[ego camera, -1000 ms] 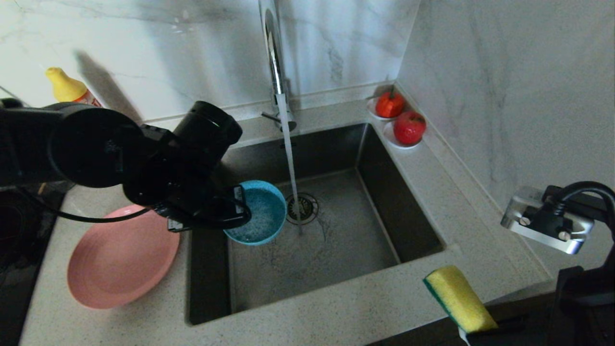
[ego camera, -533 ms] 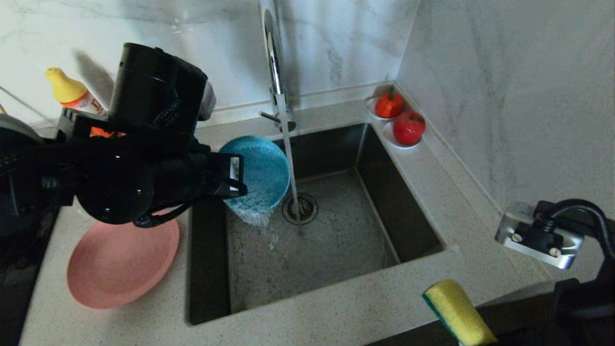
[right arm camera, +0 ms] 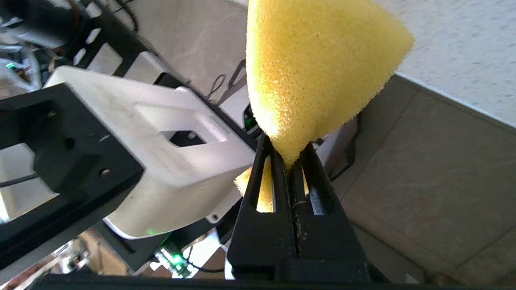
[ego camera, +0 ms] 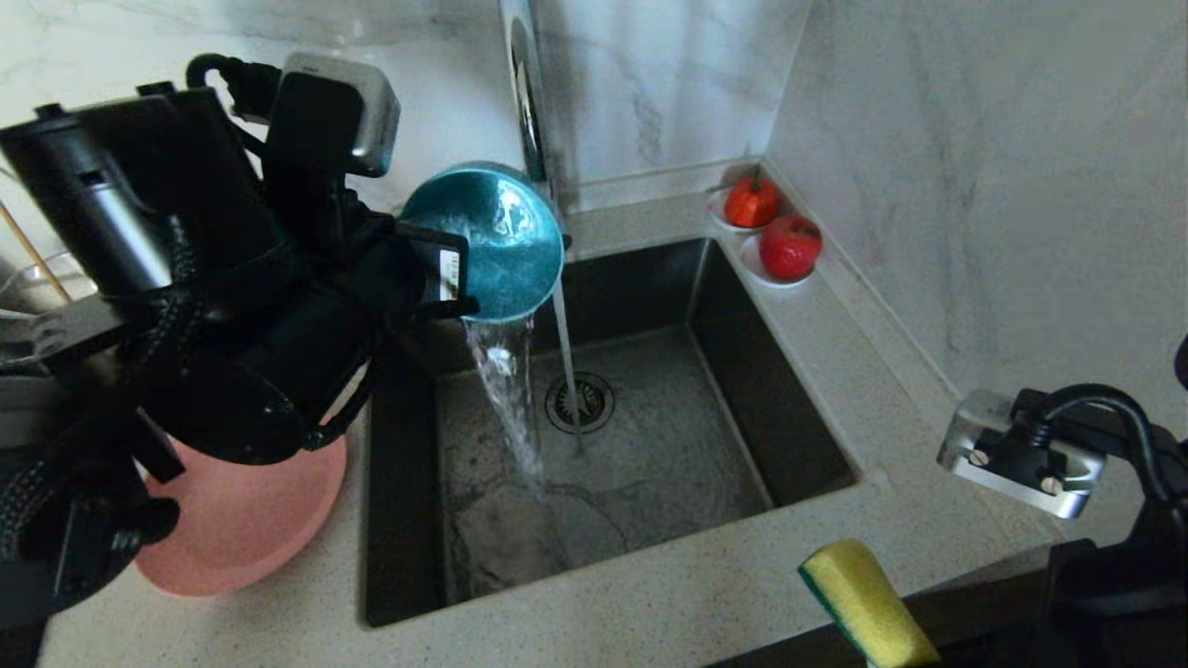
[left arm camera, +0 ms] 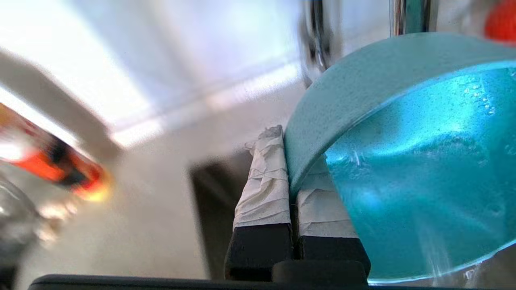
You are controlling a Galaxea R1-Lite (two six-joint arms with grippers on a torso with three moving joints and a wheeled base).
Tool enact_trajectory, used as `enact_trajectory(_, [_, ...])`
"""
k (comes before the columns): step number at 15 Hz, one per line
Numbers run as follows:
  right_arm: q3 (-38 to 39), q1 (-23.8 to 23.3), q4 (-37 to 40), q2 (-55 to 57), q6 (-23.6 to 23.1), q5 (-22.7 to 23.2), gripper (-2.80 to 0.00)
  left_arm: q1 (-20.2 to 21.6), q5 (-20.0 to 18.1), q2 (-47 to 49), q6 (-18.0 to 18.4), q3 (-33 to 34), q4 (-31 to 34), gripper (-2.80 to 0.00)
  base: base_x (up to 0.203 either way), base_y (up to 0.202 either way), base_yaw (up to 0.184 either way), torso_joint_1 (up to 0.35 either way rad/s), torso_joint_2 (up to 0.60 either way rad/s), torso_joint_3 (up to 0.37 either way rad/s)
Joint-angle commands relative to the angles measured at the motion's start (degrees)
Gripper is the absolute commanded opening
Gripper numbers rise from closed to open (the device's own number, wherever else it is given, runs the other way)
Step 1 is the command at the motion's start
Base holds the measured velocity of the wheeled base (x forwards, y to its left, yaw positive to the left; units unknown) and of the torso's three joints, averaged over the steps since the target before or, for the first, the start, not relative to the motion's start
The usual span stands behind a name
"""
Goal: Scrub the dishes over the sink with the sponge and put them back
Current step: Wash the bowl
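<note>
My left gripper [ego camera: 447, 276] is shut on the rim of the teal-blue bowl [ego camera: 487, 239], held tipped above the back left of the sink [ego camera: 742, 390]. Water pours from the bowl into the basin beside the running tap [ego camera: 524, 83]. In the left wrist view the taped fingers [left arm camera: 264, 181] pinch the bowl [left arm camera: 403, 169] wall, one inside and one outside. The pink plate [ego camera: 241, 529] lies on the counter left of the sink, partly behind my left arm. My right gripper [right arm camera: 288, 159] is shut on the yellow sponge [right arm camera: 314, 68]; the sponge [ego camera: 863, 603] hangs off the counter's front right edge.
Two red fruits on white saucers [ego camera: 789, 246] sit at the sink's back right corner. A marble wall runs close along the right. A thin wooden stick [ego camera: 42, 260] shows at the far left. A blurred orange bottle [left arm camera: 60, 169] stands on the left counter.
My left arm has lifted the bowl from low in the sink up towards the tap and tipped it over, so water now spills out. The sponge has drifted slightly left.
</note>
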Motion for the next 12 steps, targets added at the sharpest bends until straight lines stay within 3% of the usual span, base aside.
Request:
enact_trajectory(1, [0.0,0.0,0.2,0.5,0.2,0.2,-2.80,-0.2,0.1,-0.7,2.9,3.3,-4.9,-2.80,0.000,0.000,0.000,0.000,0.00,0.000])
enact_trajectory(5, [0.0,0.0,0.2,0.3,0.2,0.1,-2.80,-0.1,0.2,-0.8,3.3,5.2,-12.0,-2.80,0.000,0.000,0.000,0.000,0.00,0.000])
enact_trajectory(9, [-0.4,-0.1,0.1,0.3,0.1,0.1,-2.80,0.0,0.3,-0.8,4.7,6.2,-23.9,-2.80,0.000,0.000,0.000,0.000,0.00,0.000])
enact_trajectory(12, [-0.6,0.0,0.0,0.5,0.0,0.3,-2.80,0.0,0.2,-0.9,5.2,5.1,-27.8,-2.80,0.000,0.000,0.000,0.000,0.00,0.000])
